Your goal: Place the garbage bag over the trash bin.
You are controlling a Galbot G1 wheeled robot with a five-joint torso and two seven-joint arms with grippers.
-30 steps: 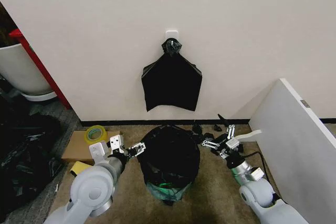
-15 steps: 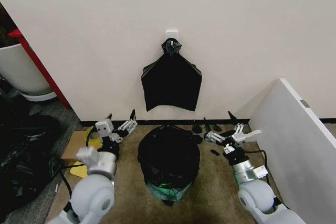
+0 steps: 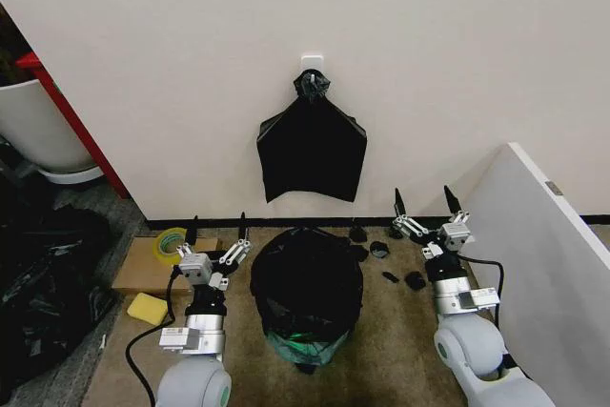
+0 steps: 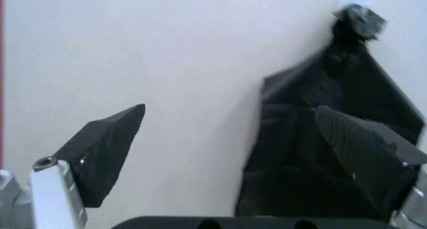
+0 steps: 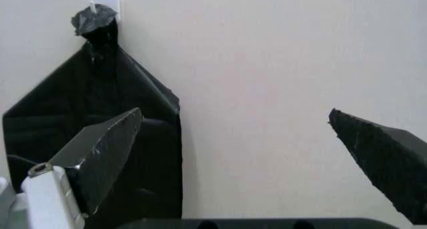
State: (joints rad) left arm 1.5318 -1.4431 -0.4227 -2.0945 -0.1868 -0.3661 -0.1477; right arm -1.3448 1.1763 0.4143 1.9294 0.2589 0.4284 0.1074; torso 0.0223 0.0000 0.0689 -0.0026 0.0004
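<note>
A robot looked down at a carpeted floor beside a pale wall. At the far left lay a heap of black plastic sheeting (image 3: 38,283), then one roll of yellow tape (image 3: 172,241) on a flat piece of cardboard (image 3: 143,264), with one yellow sponge (image 3: 147,307) near it. The left gripper (image 3: 217,232) stood just left of the bin, fingers spread wide and holding nothing, pointed toward the wall. In the middle stood one trash bin (image 3: 303,342), its green base showing; one garbage bag (image 3: 307,278) covered its mouth and upper sides. Above it, one folded black bag bundle (image 3: 312,150) hung from a wall hook (image 3: 312,64). The right gripper (image 3: 424,209) stood just right of the bin, also spread wide and empty. A white board (image 3: 534,254) leaned at the far right. The bag appeared fitted, so the task seemed about finished; the next move probably called only for checking the rim was evenly covered.
</note>
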